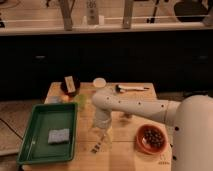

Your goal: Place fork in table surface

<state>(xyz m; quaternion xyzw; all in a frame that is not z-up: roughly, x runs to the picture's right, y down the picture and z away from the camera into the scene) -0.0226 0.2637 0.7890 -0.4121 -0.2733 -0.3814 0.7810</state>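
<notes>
One green tray [50,119] with a grey sponge [59,135] sat at 9 o'clock on the table surface [124,151]; the gripper [101,134] hung near centre, its grasp impossible to tell, what seemed the fork [96,146] lying at its 6 o'clock; an orange bowl [138,140] sat at 4 o'clock.

One view, mounted high at the table's [122,152] near edge, facing down and forward toward dark cabinets [125,60] behind the table; mid-range, whole table framed, gripper [101,140] over table's near-middle.
</notes>
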